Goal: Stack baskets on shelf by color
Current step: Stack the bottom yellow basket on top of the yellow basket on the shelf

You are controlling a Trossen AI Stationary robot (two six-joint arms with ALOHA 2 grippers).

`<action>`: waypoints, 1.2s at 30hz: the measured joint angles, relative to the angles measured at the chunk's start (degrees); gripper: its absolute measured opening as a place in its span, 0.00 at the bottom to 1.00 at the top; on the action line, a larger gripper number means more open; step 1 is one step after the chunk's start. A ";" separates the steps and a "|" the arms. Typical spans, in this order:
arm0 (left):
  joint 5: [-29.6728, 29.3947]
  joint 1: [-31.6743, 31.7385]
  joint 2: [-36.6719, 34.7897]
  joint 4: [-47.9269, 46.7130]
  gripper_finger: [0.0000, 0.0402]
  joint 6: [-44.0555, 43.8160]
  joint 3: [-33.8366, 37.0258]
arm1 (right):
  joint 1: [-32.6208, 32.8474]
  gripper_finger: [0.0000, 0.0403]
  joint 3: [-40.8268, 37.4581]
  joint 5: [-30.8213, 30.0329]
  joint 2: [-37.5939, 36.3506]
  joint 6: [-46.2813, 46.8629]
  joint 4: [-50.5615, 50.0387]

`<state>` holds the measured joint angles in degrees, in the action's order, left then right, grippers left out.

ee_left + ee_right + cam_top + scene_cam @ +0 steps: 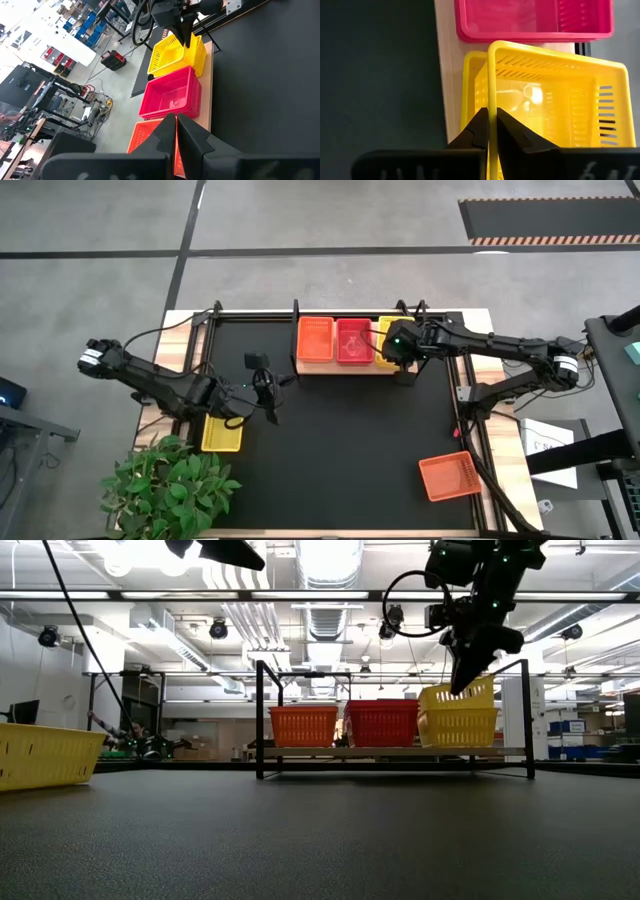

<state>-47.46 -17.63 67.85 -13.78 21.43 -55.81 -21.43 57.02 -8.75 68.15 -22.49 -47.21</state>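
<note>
The wooden shelf (345, 367) stands at the table's far side. On it are an orange basket (315, 340), a red-pink basket (353, 340) and a yellow basket (470, 95), side by side. My right gripper (491, 117) is above the shelf's right end, shut on a second yellow basket (458, 698) that tilts over the first. My left gripper (176, 131) hovers shut and empty over the mat's left half (267, 402). Another yellow basket (222, 432) rests on its base on the mat at the left. A loose orange basket (450, 477) lies near the right edge. My right gripper pinches the upper yellow basket's rim (491, 90) on the wall facing the mat, one finger inside and one outside. The fingers come from above, pointing down. The basket is tilted, its low part set into the yellow basket beneath it on the shelf.
A potted green plant (170, 480) stands at the near left corner, beside the yellow basket on the mat. Black shelf uprights (260, 720) rise at both ends of the board. The middle of the black mat (340, 440) is bare.
</note>
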 joint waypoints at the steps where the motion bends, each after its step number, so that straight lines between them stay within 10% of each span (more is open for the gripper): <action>1: 0.00 0.00 0.00 0.00 0.00 0.00 0.00 | 0.00 0.04 -0.05 -0.08 0.01 -0.61 0.05; 18: 0.00 0.00 -0.04 -0.06 0.00 0.02 0.15 | 0.02 0.23 6.03 -0.30 -0.01 4.01 -8.75; 36: 0.02 0.02 -0.07 0.09 0.00 2.01 0.20 | -0.26 0.02 3.64 5.72 0.32 4.54 -6.30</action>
<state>-47.44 -17.61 67.79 -13.69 23.44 -55.61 -21.69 60.66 -3.03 68.47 -17.96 -53.52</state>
